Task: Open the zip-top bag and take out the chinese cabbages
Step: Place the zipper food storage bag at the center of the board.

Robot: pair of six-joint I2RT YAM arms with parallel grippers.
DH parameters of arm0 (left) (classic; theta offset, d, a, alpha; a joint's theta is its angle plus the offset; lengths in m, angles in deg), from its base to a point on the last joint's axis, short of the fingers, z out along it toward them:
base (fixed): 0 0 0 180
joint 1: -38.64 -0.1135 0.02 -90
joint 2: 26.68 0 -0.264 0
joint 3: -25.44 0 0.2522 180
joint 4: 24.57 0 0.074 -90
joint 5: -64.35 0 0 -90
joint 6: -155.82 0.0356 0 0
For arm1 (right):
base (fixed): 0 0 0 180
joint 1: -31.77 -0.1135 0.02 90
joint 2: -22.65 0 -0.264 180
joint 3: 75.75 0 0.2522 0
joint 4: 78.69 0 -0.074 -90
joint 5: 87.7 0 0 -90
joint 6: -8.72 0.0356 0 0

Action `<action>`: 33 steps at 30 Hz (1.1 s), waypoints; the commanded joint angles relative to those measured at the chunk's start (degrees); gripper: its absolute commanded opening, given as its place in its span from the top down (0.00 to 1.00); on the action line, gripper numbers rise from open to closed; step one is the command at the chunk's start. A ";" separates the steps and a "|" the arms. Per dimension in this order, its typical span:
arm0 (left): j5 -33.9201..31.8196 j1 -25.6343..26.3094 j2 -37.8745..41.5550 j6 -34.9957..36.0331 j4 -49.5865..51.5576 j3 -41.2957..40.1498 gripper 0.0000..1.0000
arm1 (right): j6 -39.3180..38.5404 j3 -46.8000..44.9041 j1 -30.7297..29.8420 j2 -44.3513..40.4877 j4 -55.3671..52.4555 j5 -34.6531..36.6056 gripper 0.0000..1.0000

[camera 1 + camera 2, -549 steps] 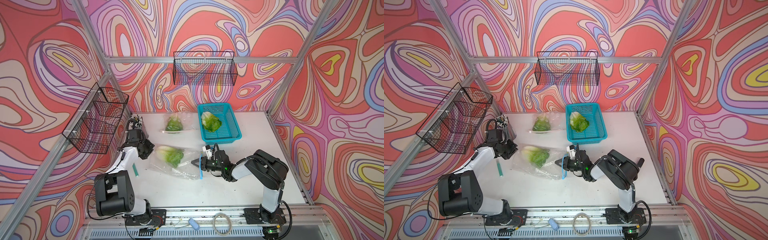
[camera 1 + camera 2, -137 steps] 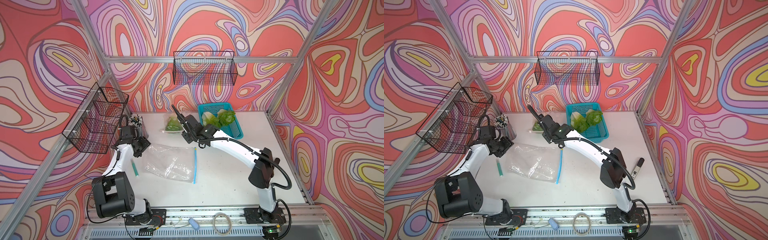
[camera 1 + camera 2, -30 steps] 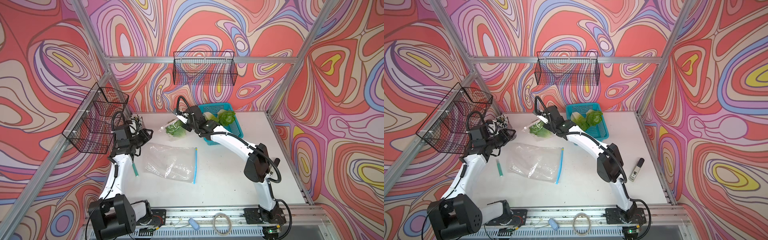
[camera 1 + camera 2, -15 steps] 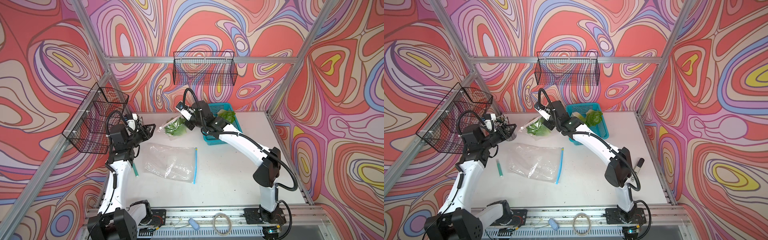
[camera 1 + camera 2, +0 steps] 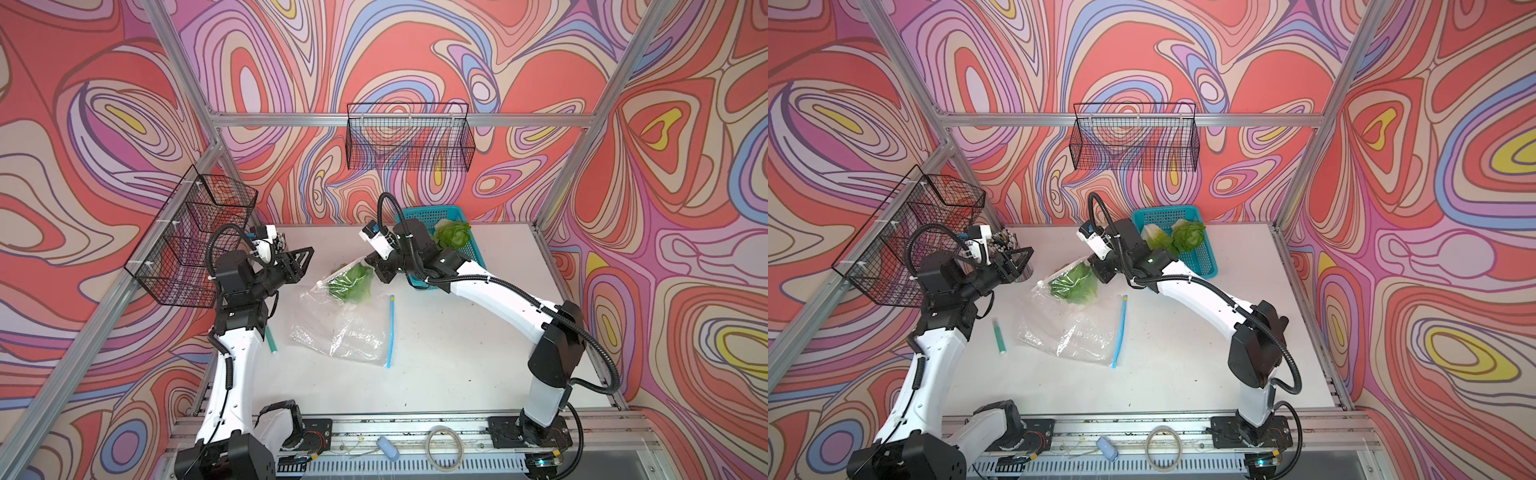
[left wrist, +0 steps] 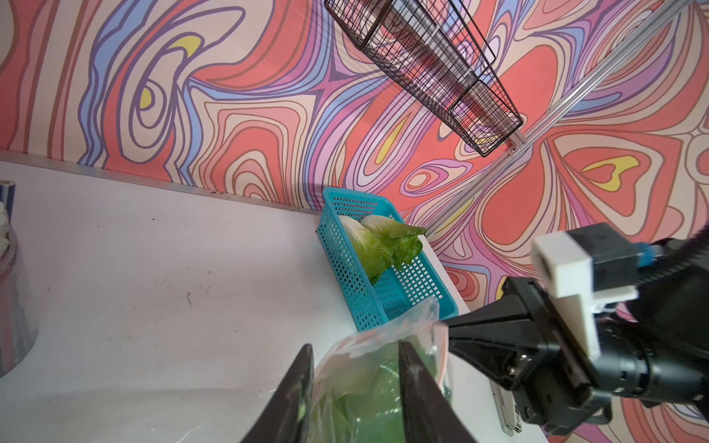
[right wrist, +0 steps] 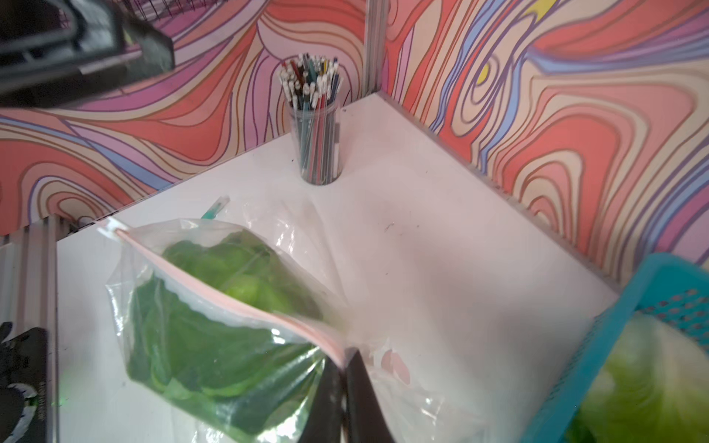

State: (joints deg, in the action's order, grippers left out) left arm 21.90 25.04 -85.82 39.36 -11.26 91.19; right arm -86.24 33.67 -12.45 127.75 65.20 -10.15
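While right tool [image 7: 345, 368] pinches one filled bag [image 7: 215, 307], left tool [image 6: 355, 348] parted, two cabbages [image 5: 1188, 236] basketed

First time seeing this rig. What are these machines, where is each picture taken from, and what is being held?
Two robot arms with two-fingered grippers work at a white table. Two pictures look down from overhead; two come from cameras on the wrists. The right gripper is shut on the zip end of a clear bag holding a cabbage. The left gripper is open near it, holding nothing. An empty bag and a green pen lie on the table; two more cabbages sit in a teal basket.
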 commanded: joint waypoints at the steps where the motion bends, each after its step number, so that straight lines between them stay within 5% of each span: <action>1: 1.05 -0.33 0.77 1.90 -0.71 -0.82 0.62 | 5.73 -4.58 -0.15 -2.14 5.18 -3.67 1.00; 9: 0.78 0.27 1.20 5.57 2.81 -0.31 0.63 | 8.16 -14.04 -0.16 -3.81 8.74 -1.07 1.00; 18: -6.19 8.05 0.43 24.50 27.34 5.67 0.63 | 6.92 -16.47 0.70 -3.85 8.85 1.69 1.00; 33: -10.42 8.60 -2.48 29.79 34.96 4.84 0.60 | 5.21 -17.26 2.04 -5.72 7.06 1.99 1.00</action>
State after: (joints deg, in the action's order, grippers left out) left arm 12.66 33.36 -87.91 66.58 20.94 95.47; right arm -80.20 17.06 -10.88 124.74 72.74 -8.90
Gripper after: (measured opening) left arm 0.396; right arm 0.048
